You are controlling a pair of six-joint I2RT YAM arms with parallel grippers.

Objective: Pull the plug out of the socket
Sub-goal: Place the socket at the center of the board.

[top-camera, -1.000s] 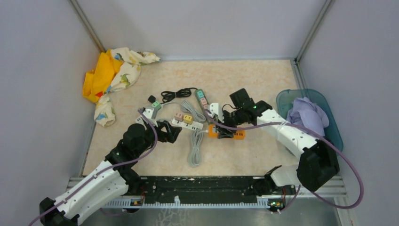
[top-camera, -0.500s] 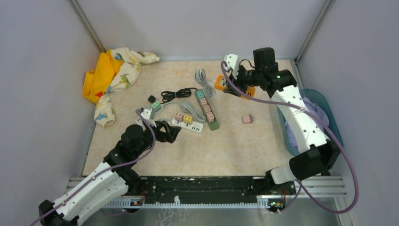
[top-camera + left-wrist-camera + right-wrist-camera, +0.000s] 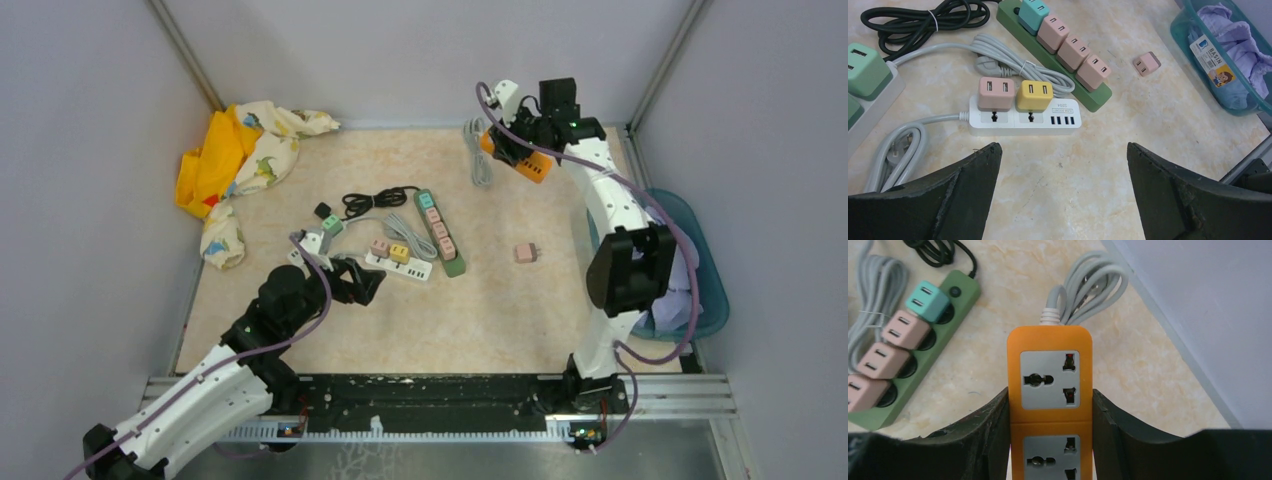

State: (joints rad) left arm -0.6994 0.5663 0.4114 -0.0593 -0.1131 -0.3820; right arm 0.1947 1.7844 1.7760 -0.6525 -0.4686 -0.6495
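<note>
Inside right gripper (image 3: 1050, 402), half-hidden orange power strip (image 3: 1050, 339).

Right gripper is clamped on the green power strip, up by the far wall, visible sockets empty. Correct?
Wrong colour: the right gripper is clamped on the orange power strip, as the right wrist view shows. The green power strip lies on the table. Rest holds.
</note>
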